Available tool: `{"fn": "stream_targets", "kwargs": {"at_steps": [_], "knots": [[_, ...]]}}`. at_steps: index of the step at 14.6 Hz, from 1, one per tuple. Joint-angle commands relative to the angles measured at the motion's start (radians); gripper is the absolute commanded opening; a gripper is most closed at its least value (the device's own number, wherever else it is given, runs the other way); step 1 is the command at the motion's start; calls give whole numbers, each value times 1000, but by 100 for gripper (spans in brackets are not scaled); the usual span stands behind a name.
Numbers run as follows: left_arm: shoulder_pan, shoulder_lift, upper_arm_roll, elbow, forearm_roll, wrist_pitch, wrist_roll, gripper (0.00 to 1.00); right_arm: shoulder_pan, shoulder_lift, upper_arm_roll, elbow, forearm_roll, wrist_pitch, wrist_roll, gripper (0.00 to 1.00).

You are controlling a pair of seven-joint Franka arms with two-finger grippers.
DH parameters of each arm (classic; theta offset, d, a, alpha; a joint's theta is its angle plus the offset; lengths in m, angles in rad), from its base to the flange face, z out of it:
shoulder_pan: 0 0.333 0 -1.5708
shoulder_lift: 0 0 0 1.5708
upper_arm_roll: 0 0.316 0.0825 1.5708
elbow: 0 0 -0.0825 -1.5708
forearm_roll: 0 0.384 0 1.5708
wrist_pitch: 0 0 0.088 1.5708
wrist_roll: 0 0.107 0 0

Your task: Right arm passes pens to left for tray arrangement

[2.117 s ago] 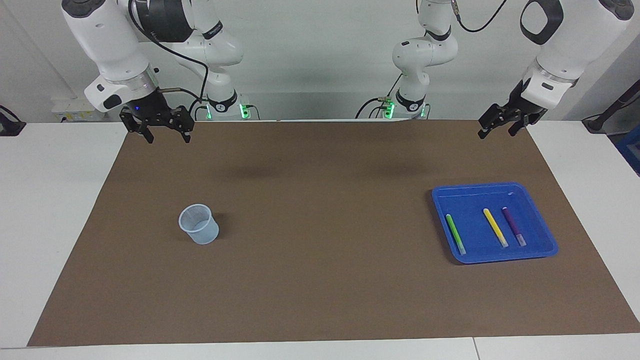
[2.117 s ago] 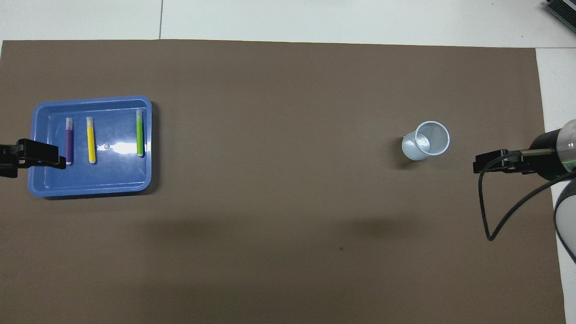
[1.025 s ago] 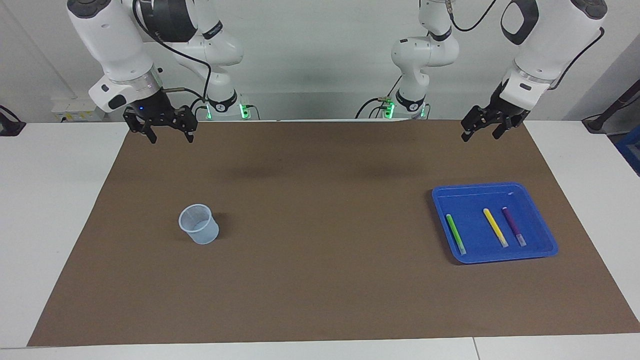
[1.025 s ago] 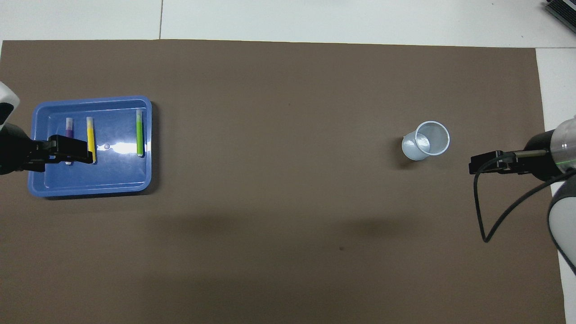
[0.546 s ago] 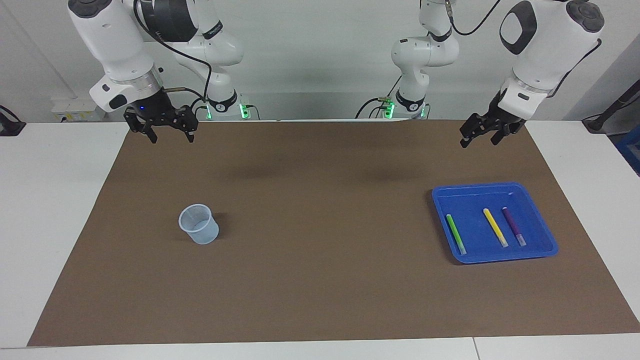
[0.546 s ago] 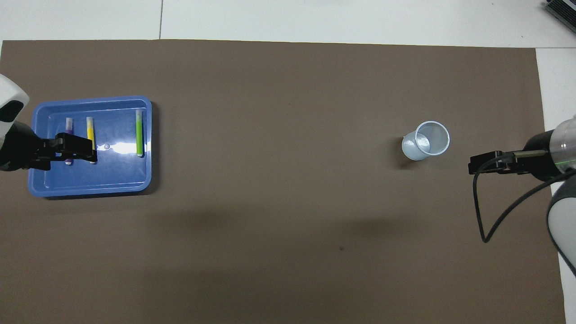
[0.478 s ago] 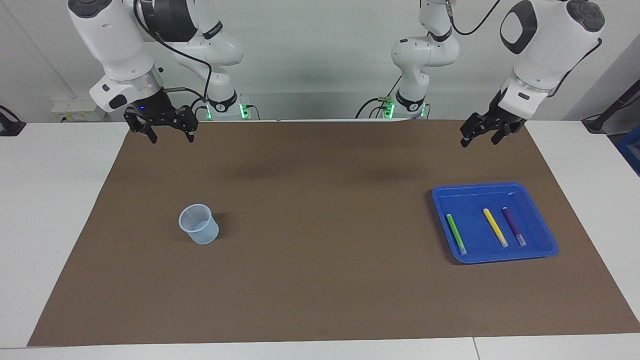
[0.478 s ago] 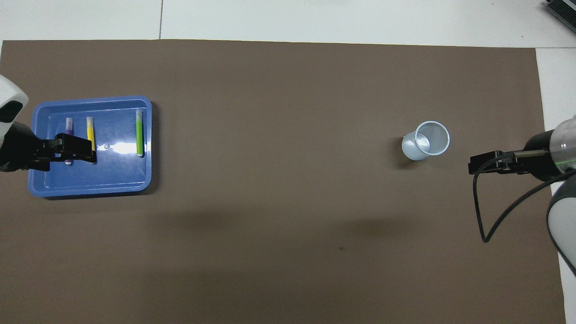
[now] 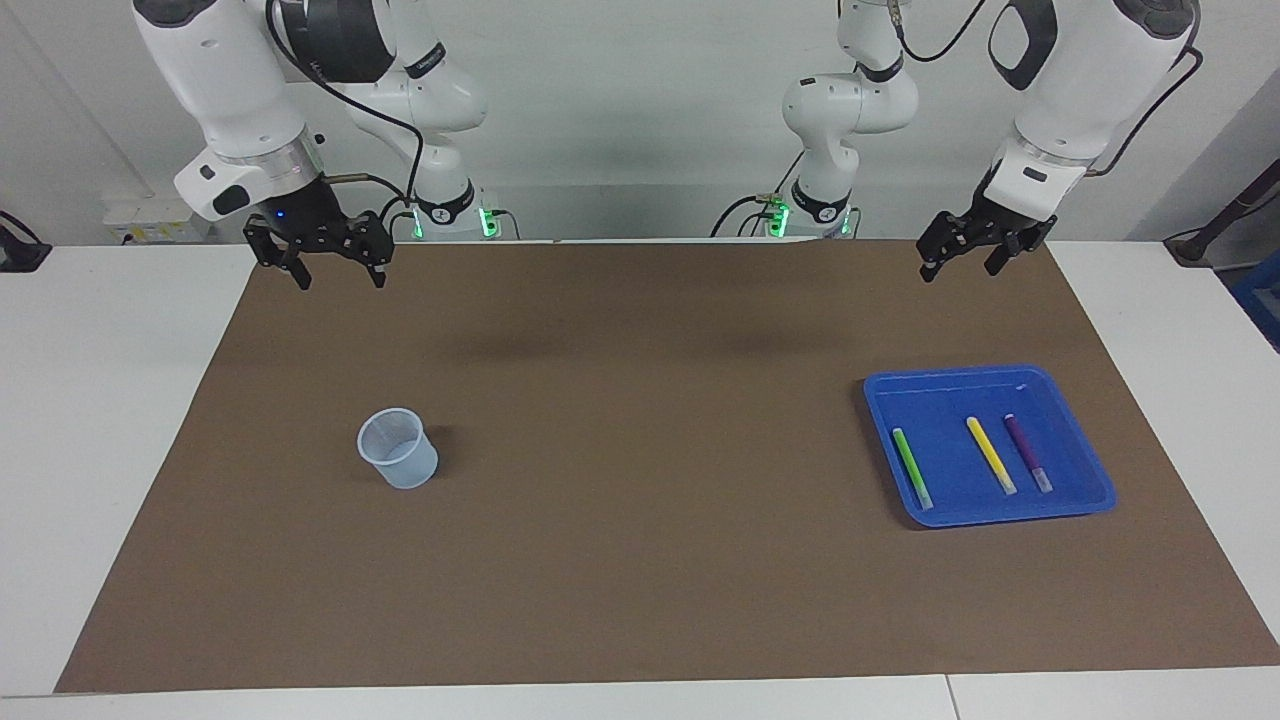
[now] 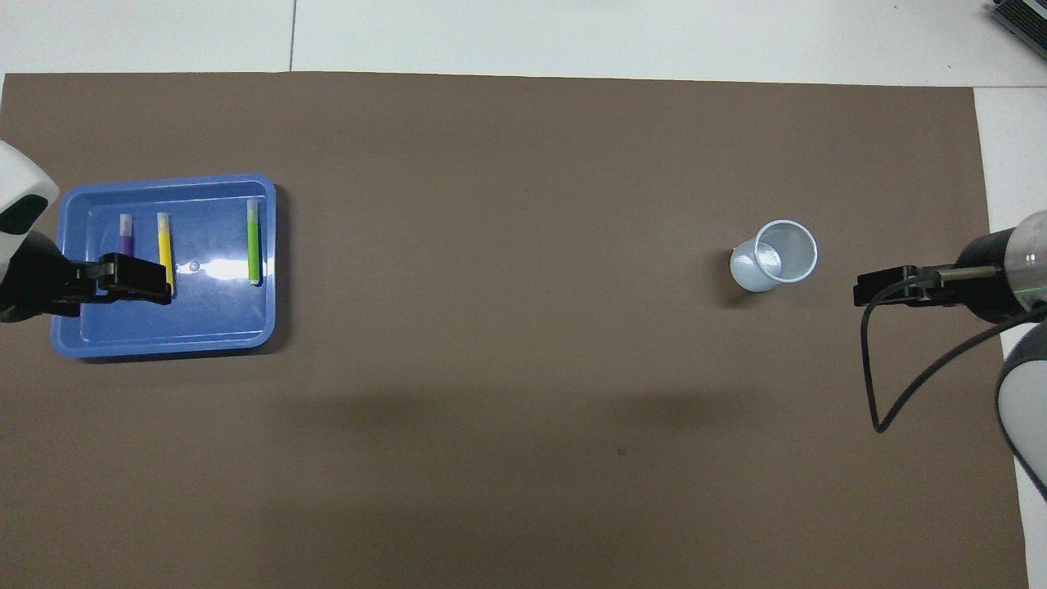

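Pens, all three, are lying flat in the blue tray [image 9: 940, 385] toward the left arm's end of the table: the green pen [image 9: 911, 467] just beside the rim on the cup's side, the yellow pen [image 9: 991, 455] and purple pen [image 9: 1028, 452] near each other and roughly parallel. None is touching another. The translucent cup [image 9: 398, 448] is standing upright on the brown mat [image 9: 640, 560] toward the right arm's end, well apart from the tray, and is looking empty.

The left gripper [image 9: 958, 270] is hanging high over the tray's end of the mat with its fingers apart and nothing between them. The right gripper [image 9: 339, 280] is waiting over the mat's edge at its own end, fingers likewise spread and empty.

Judging from this, the arrangement is looking finished, so the main danger is coming from needless motion. In the overhead view the left gripper is covering part of the purple pen, though the facing view is showing it well clear of the tray. If it is lowered here, an open finger is likely to be landing on the purple or yellow pen and rolling it against its neighbour, spoiling the spacing. The green pen is sitting so close to the rim that a jolt to the tray could be pushing it up the wall. A low sweep by the right arm could be tipping the light cup.
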Motion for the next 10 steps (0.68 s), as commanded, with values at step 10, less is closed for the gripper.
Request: {"fn": "stream_targets", "kwargs": {"at_steps": [10], "knots": [[-20,-17,7,-1,27,-2,-13,100,-14,-22,3,-30,-19,9,-7,100]]}}
